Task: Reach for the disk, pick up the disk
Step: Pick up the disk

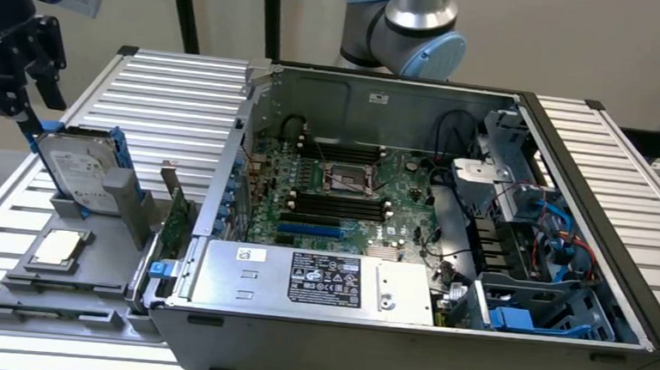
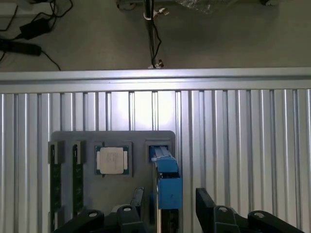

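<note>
ribbed aluminium table [image 1: 163, 97] has plenty of bare slats past the grey holder tray [image 1: 65, 293], but the open pc case [image 1: 413, 328] sits tight against the tray on the exterior view's right. the disk [image 1: 79, 165] stands on edge in a tray slot, cpu chip [image 1: 60, 248] lying flat nearby. gripper [image 1: 28, 98] hangs just above it, jaws spread wide, holding nothing. wrist view has 1 finger [image 2: 138, 196] either side of the disk's blue top edge, gaps on both sides.
</note>
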{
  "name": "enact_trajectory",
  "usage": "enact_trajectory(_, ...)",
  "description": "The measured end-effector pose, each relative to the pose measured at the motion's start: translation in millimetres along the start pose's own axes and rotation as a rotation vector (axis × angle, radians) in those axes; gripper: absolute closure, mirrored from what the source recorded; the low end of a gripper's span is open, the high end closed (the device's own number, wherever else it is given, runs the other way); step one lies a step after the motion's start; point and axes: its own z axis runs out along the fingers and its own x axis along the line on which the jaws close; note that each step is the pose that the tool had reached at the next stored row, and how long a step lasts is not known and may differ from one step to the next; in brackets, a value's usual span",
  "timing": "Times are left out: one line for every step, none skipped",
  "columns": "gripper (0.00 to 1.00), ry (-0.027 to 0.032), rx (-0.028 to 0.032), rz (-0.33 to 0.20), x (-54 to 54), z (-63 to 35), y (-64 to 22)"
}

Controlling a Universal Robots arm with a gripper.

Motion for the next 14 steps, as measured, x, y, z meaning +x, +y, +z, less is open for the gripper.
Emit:
enact_trajectory(0.46, 0.0, 0.0001, 0.0, -0.1, 1.7, 0.0)
enact_trajectory(0.46, 0.0, 0.0, 0.0, -0.1, 3.5, -0.1)
enact_trajectory(0.46, 0.0, 0.0001, 0.0, -0.2, 5.4, -0.1)
enact_trajectory(0.46, 0.0, 0.0001, -0.001, -0.2, 7.2, -0.1)
enact_trajectory(0.46, 0.0, 0.0001, -0.001, -0.2, 9.0, -0.1)
enact_trajectory(0.46, 0.0001, 0.0, -0.002, -0.2, 10.8, -0.2)
enact_trajectory(0.46, 0.0, 0.0001, -0.003, -0.2, 12.7, -0.2)
enact_trajectory(0.46, 0.0001, 0.0, -0.004, -0.2, 14.4, -0.2)
enact_trajectory(0.46, 0.0001, 0.0, -0.005, -0.2, 16.2, -0.3)
enact_trajectory(0.46, 0.0001, 0.0002, -0.007, -0.2, 18.1, -0.2)
enact_trajectory(0.46, 0.0001, 0.0001, -0.009, -0.2, 19.9, -0.1)
enact_trajectory(0.46, 0.0002, 0.0001, -0.012, -0.2, 21.7, 0.1)
enact_trajectory(0.46, 0.0002, 0.0002, -0.014, -0.2, 23.7, 0.2)
enact_trajectory(0.46, 0.0003, 0.0001, -0.016, -0.2, 25.4, 0.2)
